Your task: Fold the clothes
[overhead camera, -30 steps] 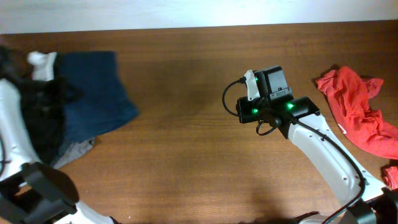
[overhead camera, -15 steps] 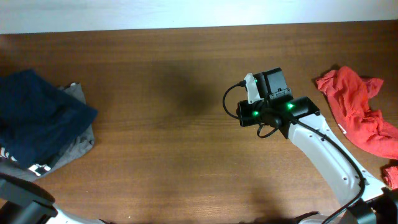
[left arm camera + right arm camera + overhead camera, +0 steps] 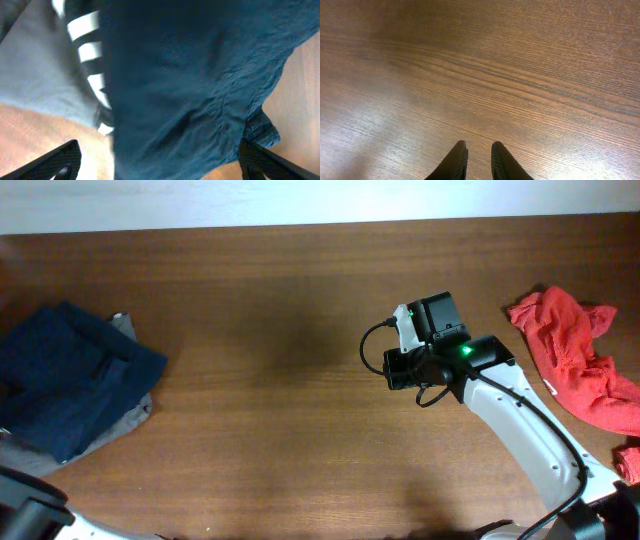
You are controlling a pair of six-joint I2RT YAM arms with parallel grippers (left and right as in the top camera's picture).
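Note:
The clothes lie in a pile at the table's far left: dark navy shorts [image 3: 70,385] folded over on top of a grey garment [image 3: 135,408]. In the left wrist view the navy shorts [image 3: 190,75] fill the frame, beside the grey garment [image 3: 35,75] and a black-and-white striped piece [image 3: 87,50]. My left gripper [image 3: 157,150] stands wide open just above the shorts, gripping nothing. My right gripper [image 3: 479,147] hovers over bare wood mid-table, its fingers a narrow gap apart with nothing between them.
A crumpled red cloth [image 3: 570,360] lies at the right edge, with another red scrap [image 3: 630,465] below it. The right arm [image 3: 500,410] reaches in from the lower right. The table's back edge [image 3: 300,225] meets a white wall.
My left gripper opened and let go of the navy shorts, which settled flatter on the grey garment. The left arm drew back toward the lower left. The right arm stayed put.

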